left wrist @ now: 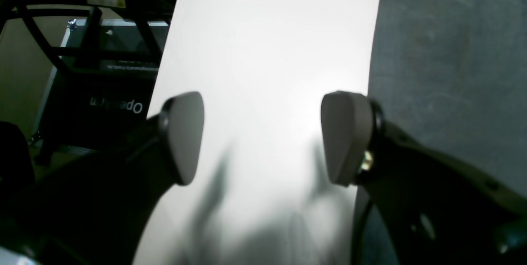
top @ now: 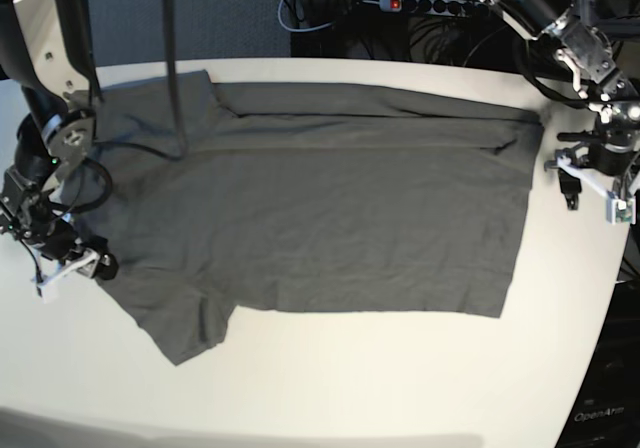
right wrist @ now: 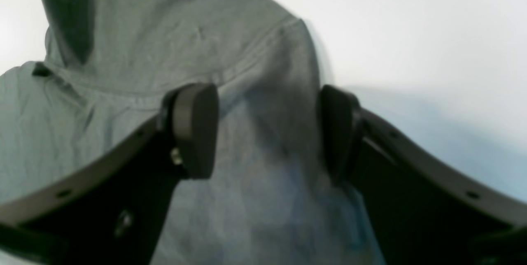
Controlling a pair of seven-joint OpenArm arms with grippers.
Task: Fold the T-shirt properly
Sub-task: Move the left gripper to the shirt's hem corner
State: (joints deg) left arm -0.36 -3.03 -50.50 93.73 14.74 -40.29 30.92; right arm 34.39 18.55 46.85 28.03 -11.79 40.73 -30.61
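Blur softens the right wrist view, so fabric detail near the right gripper [right wrist: 267,133] is smeared; pads stand wide apart with the T-shirt [right wrist: 144,71] beneath them, nothing pinched, and whether they touch the cloth I cannot tell. Left wrist view shows only a strip of the shirt [left wrist: 453,71] at its right edge. Left gripper [left wrist: 263,137] also spread wide, over bare white table [left wrist: 267,51], just beside the cloth edge. Dark case [left wrist: 107,88] with mirrored lettering off the table's side is dim and partly cut off.

T-shirt [top: 330,218] (one, dark grey, short sleeves) lies spread on the table [top: 400,388] in the base view, lengthwise across it. Far long edge is folded over, giving a straight crease along the length. One sleeve sticks out at the near left corner; the other sits at the far left, partly under the arm and cable. Light wrinkles across the body.

Count: two grippers, left gripper [top: 590,183] off the shirt's right end, right gripper [top: 75,265] at its left edge near the sleeve. Power strip [top: 425,4] with a red switch behind the table.
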